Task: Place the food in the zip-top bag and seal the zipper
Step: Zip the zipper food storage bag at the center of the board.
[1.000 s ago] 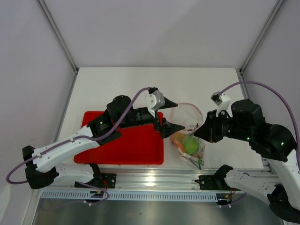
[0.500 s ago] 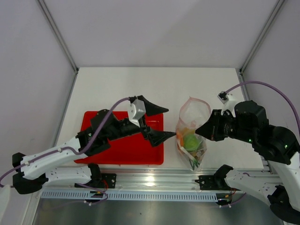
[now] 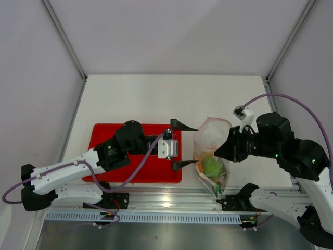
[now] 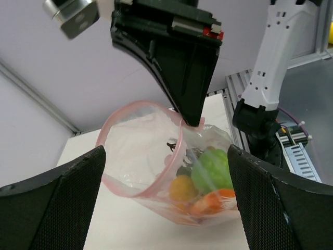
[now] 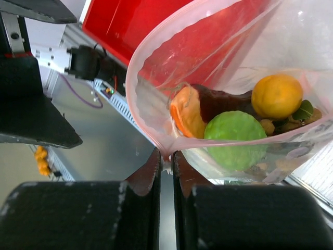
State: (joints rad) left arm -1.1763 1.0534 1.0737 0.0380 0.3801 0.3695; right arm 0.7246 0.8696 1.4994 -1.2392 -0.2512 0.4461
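The right jaws pinch the zip-top bag (image 3: 209, 134) at one rim spot, its mouth just ahead of the wide-spread left jaws (empty), so slipping film could spill the food (image 5: 234, 133).

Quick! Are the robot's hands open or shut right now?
Left gripper: open, holding nothing.
Right gripper: shut on the bag rim.

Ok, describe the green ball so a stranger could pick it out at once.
Find the red tray; just right of it is the clear zip-top bag. Low inside sits the green ball, bigger than the yellow-orange ball beside it.
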